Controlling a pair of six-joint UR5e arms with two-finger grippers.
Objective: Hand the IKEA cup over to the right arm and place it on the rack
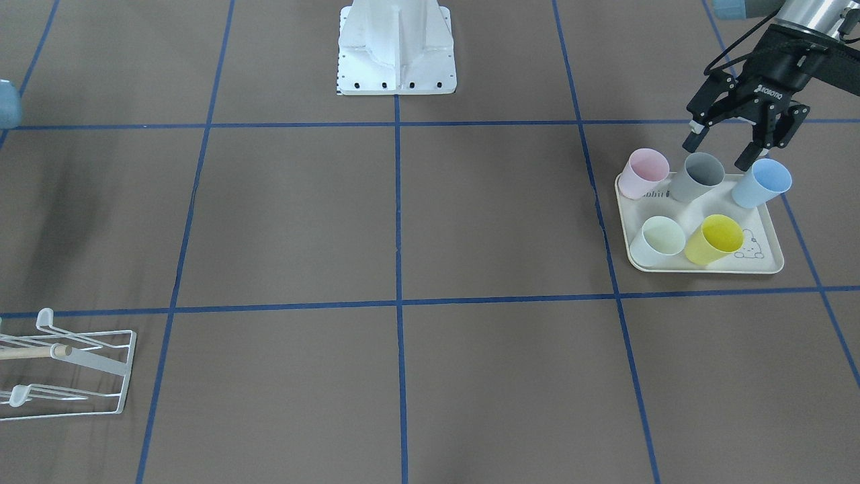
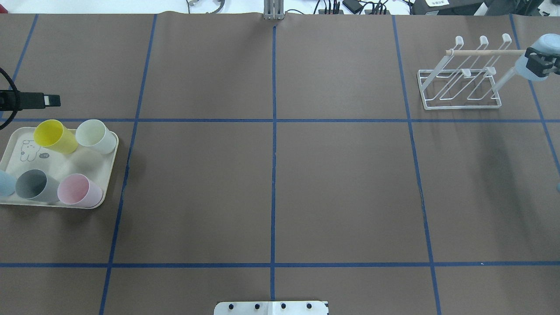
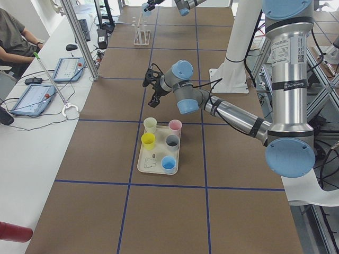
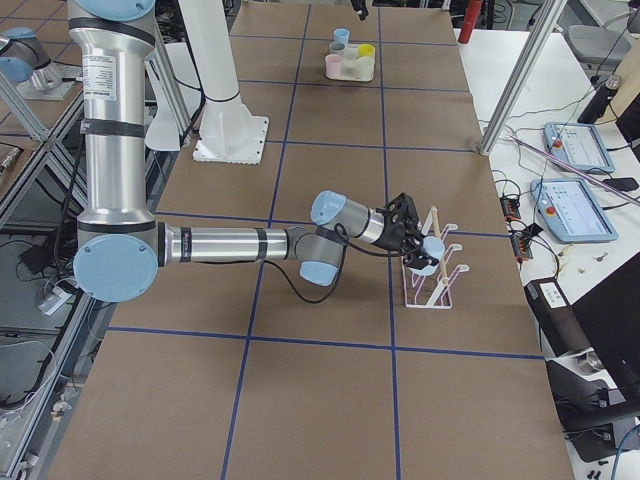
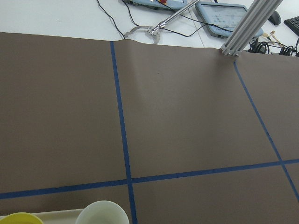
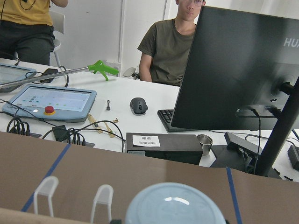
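My right gripper [image 2: 542, 63] is shut on a light-blue IKEA cup [image 2: 544, 43] at the right end of the white wire rack [image 2: 459, 83], level with its wooden dowel [image 2: 481, 52]. The right wrist view shows the cup's round base [image 6: 175, 205] close up, with two rack pegs [image 6: 46, 186] to its left. My left gripper [image 1: 722, 149] hangs open and empty over the back of the cream tray [image 1: 766, 262], high above the pale white cup. Also on the tray are pink [image 1: 643, 173], blue [image 1: 762, 183], grey and yellow [image 1: 714, 238] cups.
The white robot base [image 1: 396, 47] stands at the table's middle edge. Blue tape lines grid the brown table. Beyond the far edge a white desk holds tablets [image 3: 34, 98], a monitor [image 6: 233, 70] and cables, and people sit there.
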